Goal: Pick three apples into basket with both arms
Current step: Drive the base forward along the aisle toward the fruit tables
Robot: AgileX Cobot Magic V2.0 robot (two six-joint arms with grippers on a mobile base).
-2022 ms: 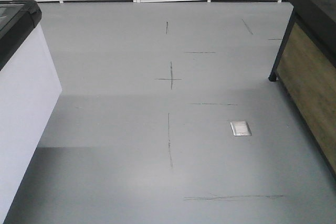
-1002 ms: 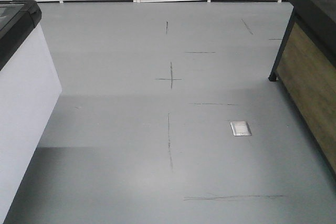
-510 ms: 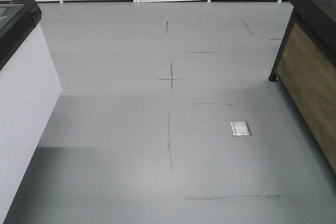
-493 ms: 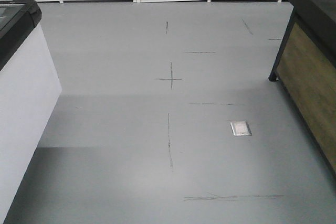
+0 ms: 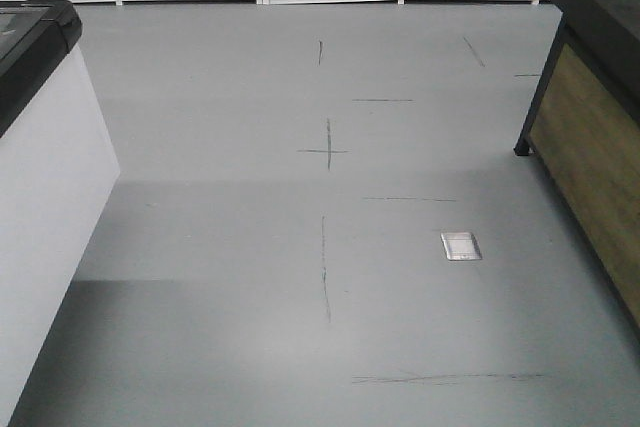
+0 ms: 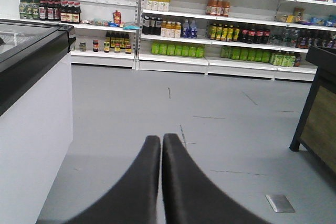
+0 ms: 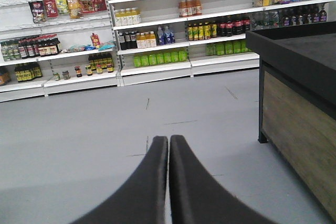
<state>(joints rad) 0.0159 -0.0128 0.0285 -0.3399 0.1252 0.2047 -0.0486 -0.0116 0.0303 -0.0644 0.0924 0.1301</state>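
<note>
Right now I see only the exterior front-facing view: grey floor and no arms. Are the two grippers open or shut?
Observer: The left gripper is shut, its fingers pressed together with nothing between them.
Operator: And the right one?
Observer: The right gripper is shut and empty as well, and it points toward the shelves.
Operator: Do you see the apples or the basket anywhere?
Observer: No. Neither wrist view shows them, only bottles on the shelves and the dark-topped wooden stand.
</note>
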